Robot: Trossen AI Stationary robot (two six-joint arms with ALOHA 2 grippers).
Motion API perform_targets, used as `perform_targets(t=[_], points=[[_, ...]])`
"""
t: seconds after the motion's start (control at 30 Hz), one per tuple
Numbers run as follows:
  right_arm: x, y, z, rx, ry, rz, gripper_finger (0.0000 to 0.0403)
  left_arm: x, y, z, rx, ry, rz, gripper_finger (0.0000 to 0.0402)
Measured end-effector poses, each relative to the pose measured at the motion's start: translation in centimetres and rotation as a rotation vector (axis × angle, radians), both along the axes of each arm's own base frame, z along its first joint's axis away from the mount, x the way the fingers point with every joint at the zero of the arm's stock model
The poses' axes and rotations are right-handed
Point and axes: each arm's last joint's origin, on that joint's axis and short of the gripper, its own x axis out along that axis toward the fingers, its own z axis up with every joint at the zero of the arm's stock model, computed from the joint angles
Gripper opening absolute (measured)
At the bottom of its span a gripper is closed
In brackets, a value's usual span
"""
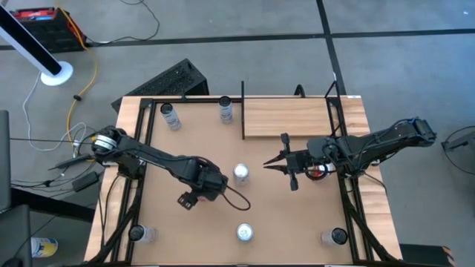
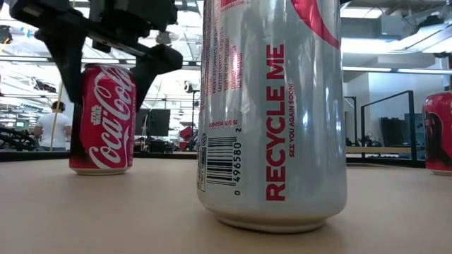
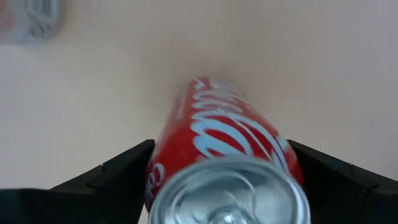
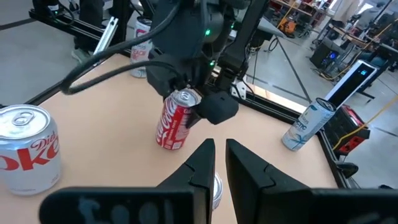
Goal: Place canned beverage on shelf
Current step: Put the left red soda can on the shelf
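Robotics lab: framed wooden table (image 1: pixel 193 237), concrete floor, open hall of workbenches (image 4: pixel 311 25) and monitors (image 2: pixel 157 121).

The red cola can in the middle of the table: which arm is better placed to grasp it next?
Left. The left gripper is open, one finger on each side of the red cola can. The right gripper waits apart beside it.

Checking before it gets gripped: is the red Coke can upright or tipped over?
Upright: the red can stands on its base on the table, top up, with the left tool open on either side of it.
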Motion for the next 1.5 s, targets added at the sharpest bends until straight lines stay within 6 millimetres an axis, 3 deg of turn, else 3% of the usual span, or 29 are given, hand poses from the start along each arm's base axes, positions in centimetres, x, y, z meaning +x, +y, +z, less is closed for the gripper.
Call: perform_targets(t=[0.37, 0.9, 1.03, 1.17, 1.37, 1.43, 1.5], points=[[0.0, 0.0, 0.0, 0.001, -0.004, 0.0, 0.0064, -0.7, 0.2, 0.9, 0.012, 0.06, 0.066, 0.0352], [0.0, 0.0, 0.1, 0.01, -0.012, -0.002, 0.0064, -2.4, 0.8, 3.1, 0.105, 0.226, 0.319, 0.0353], [0.0, 0.0, 0.1, 0.01, -0.009, -0.002, 0.0064, -4.0, 1.1, 4.7, 0.106, 0.292, 0.502, 0.0353], [0.0, 0.0, 0.1, 0.005, -0.01, 0.0, 0.0064, -6.4, 1.2, 7.4, 0.042, 0.208, 0.732, 0.0353], [0.0, 0.0, 0.1, 0.002, -0.009, 0.001, 0.0064, -7.7, 1.6, 11.4, -0.22, -0.231, 1.389, 0.0353], [0.0, 0.0, 0.1, 0.001, -0.011, 0.001, 0.0064, -7.4, 1.5, 12.4, -0.343, -0.364, 1.532, 0.0353], [0.0, 0.0, 0.1, 0.001, -0.011, 0.001, 0.0064, -7.2, 1.5, 12.5, -0.394, -0.385, 1.631, 0.0353]])
